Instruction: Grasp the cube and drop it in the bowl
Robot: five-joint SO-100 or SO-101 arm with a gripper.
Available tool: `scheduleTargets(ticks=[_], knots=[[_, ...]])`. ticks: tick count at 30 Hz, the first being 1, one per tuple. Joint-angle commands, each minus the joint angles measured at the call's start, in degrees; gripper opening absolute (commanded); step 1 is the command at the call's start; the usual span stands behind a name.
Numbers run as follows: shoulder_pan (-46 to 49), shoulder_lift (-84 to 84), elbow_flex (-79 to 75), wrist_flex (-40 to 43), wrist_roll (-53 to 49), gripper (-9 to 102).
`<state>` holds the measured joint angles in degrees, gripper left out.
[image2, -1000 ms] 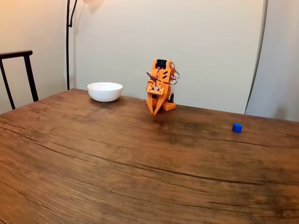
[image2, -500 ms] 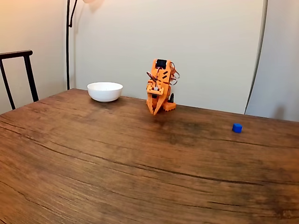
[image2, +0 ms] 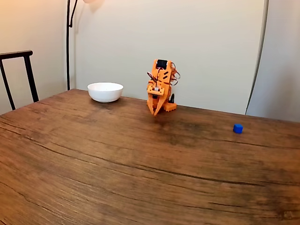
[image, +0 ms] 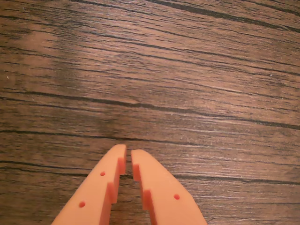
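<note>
Nothing has moved since the earlier frames: arm, cube and bowl sit where they were. Seen from the fixed view, the orange arm is folded at the far edge of the wooden table (image2: 93, 164), its gripper (image2: 156, 113) pointing down just above the wood. The white bowl (image2: 105, 92) stands to the left of the arm, near it but apart. The blue cube (image2: 238, 128) lies on the table well to the right of the arm, far from the bowl. A dark chair (image2: 18, 75) and a lamp pole (image2: 68, 42) stand at the left against the wall. The wrist view gives what the fixed view cannot: the gripper (image: 128, 154) close up, its two orange fingers (image: 159, 187) nearly together with only a thin slit between the tips, holding nothing, bare wood grain beneath.
</note>
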<state>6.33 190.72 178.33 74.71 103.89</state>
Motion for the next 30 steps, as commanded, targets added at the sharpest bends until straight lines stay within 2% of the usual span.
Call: scheduleTargets(ticks=[1,20,30], knots=[[0.1,-0.7,-0.1,3.5,0.2,0],[0.2,-0.4,-0.1,2.3,0.1,0],[-12.0,-0.4,-4.7,-6.2,-0.7,0]])
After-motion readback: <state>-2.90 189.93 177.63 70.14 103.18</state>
